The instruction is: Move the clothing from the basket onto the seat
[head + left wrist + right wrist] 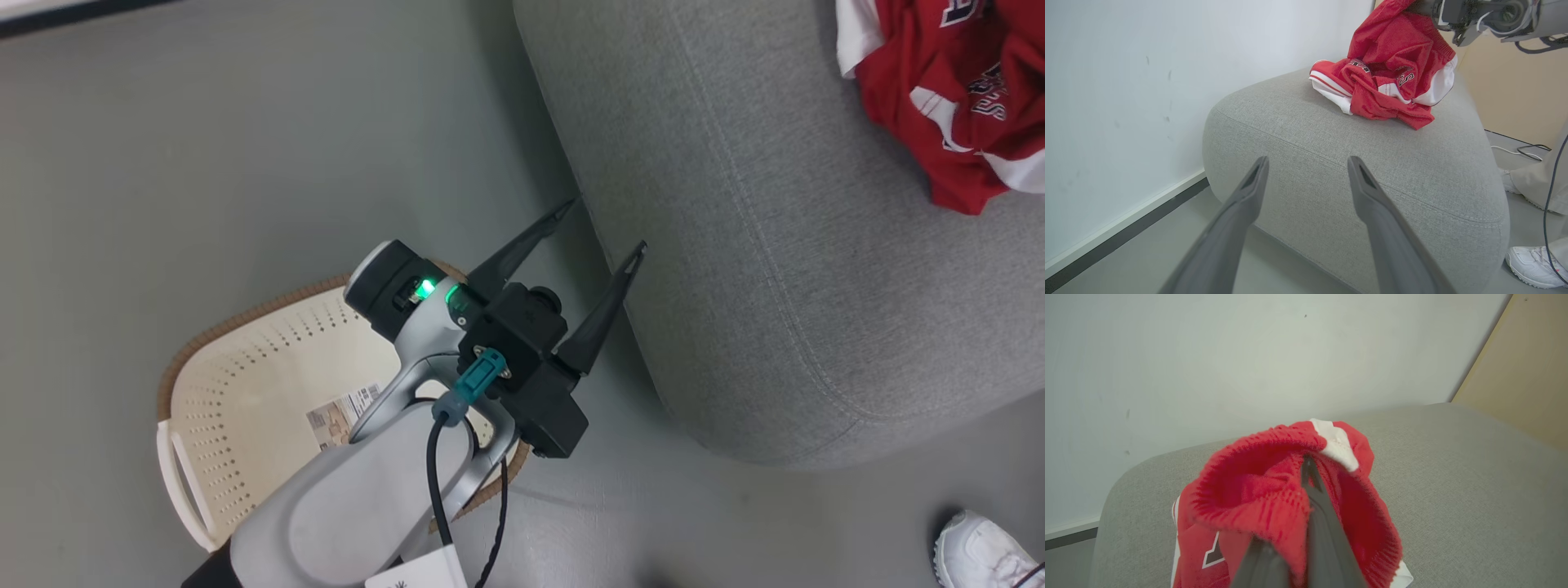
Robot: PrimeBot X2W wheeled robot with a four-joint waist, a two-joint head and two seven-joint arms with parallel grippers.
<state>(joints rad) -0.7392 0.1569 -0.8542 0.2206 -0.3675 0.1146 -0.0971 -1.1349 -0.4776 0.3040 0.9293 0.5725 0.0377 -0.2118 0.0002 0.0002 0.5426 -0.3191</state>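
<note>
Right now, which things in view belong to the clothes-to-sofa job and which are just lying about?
Job: red clothing, pinched by the shut right tool; sofa; basket; open left tool.
Lying about: a person's white shoe; floor cables.

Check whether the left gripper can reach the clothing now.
Probably yes: the left gripper is open, with only bare sofa between it and the clothing, though the right gripper is shut on it.
</note>
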